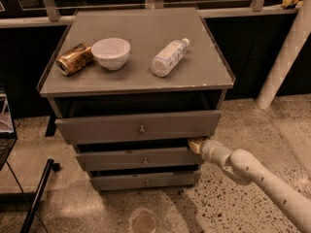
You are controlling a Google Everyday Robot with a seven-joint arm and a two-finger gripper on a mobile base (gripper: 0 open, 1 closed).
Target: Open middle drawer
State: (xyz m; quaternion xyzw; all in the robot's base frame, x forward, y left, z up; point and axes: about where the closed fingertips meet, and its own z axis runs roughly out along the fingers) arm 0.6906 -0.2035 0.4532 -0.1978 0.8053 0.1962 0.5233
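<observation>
A grey three-drawer cabinet (214, 84) stands in the middle of the view. The middle drawer (116, 159) is a grey flat front with a small round metal knob (144, 160); it sits slightly pulled out, with a dark gap above it. My gripper (196, 144) is at the drawer's top right corner, its tan tip against the upper edge of the front. The white arm runs from there to the lower right. The top drawer (97, 127) above juts out further.
On the cabinet top lie a crushed gold can (74, 58), a white bowl (111, 52) and a plastic bottle (169, 57) on its side. The bottom drawer (121, 181) is below. A white pole (286, 52) stands at right, a black bar (36, 193) at lower left.
</observation>
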